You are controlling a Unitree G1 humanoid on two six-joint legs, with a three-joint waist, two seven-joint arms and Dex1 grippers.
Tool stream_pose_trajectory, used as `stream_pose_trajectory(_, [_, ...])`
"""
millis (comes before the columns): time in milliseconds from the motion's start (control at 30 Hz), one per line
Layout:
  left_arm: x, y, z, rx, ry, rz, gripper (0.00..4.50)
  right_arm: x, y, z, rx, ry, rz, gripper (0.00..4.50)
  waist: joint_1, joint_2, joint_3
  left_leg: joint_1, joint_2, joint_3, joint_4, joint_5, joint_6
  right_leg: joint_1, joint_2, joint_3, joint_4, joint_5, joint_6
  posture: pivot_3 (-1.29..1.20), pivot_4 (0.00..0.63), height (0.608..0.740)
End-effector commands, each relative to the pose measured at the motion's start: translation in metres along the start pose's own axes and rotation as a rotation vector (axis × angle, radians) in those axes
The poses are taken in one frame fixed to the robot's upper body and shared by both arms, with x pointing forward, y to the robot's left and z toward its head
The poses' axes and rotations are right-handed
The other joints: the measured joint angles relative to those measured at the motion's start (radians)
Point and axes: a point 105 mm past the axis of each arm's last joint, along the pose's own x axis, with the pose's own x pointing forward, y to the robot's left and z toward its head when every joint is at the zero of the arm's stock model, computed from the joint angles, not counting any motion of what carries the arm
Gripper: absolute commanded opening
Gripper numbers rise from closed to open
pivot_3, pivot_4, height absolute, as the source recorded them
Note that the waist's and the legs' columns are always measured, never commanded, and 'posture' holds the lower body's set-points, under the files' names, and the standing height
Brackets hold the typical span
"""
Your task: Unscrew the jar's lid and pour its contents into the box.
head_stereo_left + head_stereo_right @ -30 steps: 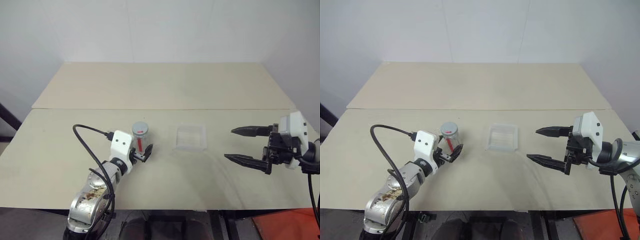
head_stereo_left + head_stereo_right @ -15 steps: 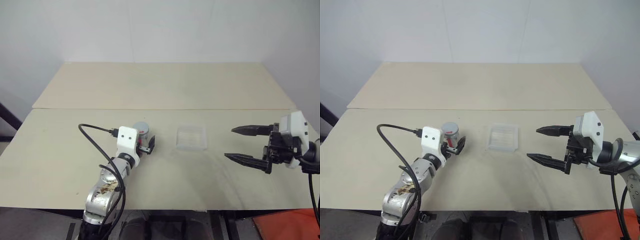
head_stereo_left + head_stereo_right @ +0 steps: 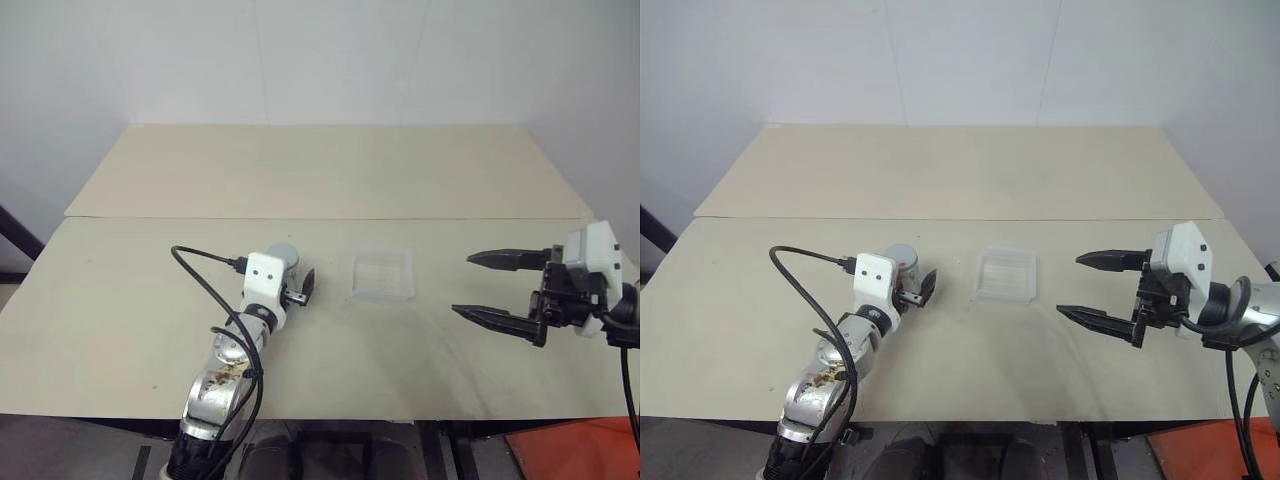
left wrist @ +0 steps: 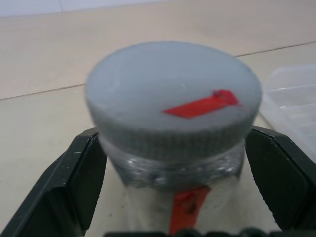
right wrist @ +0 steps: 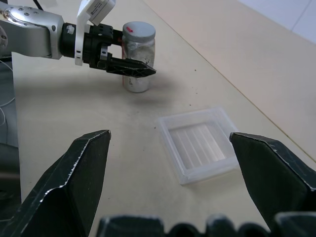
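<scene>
The jar is standing upright on the table, on the near panel just in front of the seam that runs across the table, and left of the table's middle. Its silver-grey lid is sitting screwed on top, with a small red mark showing on its flat face (the white label with the red stripe is facing the left arm's camera). The contents are too blurred behind the clear wall to make out.

The left tool is reaching level toward the jar with its two black fingers standing wide, one on each side of the jar's body. In the left wrist view both fingers are sitting just beside the glass; whether they are touching it cannot be told. Nothing is being gripped yet.

The box is lying flat on the same near panel, close to the seam and about at the table's middle, just to the right of the jar and apart from it. It is looking empty, its ribbed clear floor showing the table through it.

The right tool is hovering above the right part of the near panel, well apart from the box, pointing toward the table's left edge. Its fingers are spread wide, one nearer the seam and one nearer the front edge, holding nothing.
</scene>
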Motion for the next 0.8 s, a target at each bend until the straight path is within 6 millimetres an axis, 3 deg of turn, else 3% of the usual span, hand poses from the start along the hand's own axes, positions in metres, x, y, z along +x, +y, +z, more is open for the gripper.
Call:
stream_pose_trajectory(33, [0.002,0.000,0.012,0.019,-0.062,0.006,4.48,-0.005,0.000,0.013,-0.060,-0.023,-0.016,4.50,0.000,0.000,0.000,0.000,0.000,0.000,0.000,0.000,0.000,0.000,0.000,0.000,0.000,0.000,0.000,0.00,0.150,0.740])
stream_pose_trajectory(267, [0.006,0.001,0.012,0.019,-0.077,0.011,4.48,-0.005,0.000,0.013,-0.060,-0.024,-0.014,4.50,0.000,0.000,0.000,0.000,0.000,0.000,0.000,0.000,0.000,0.000,0.000,0.000,0.000,0.000,0.000,0.00,0.150,0.740])
stream_pose_trajectory(367, [0.008,0.000,0.014,0.034,-0.103,0.015,3.94,-0.005,0.001,0.013,-0.060,-0.025,-0.013,4.50,0.000,0.000,0.000,0.000,0.000,0.000,0.000,0.000,0.000,0.000,0.000,0.000,0.000,0.000,0.000,0.00,0.150,0.740])
stream_pose_trajectory(567, [0.009,0.003,0.014,0.038,-0.125,0.019,2.20,-0.006,0.003,0.013,-0.057,-0.024,-0.010,4.50,0.000,0.000,0.000,0.000,0.000,0.000,0.000,0.000,0.000,0.000,0.000,0.000,0.000,0.000,0.000,0.00,0.150,0.740])
stream_pose_trajectory(800, [0.014,0.006,0.022,0.104,-0.159,-0.070,2.05,-0.003,0.006,0.014,-0.044,-0.045,0.008,4.50,0.000,0.000,0.000,0.000,0.000,0.000,0.000,0.000,0.000,0.000,0.000,0.000,0.000,0.000,0.000,0.00,0.150,0.740])
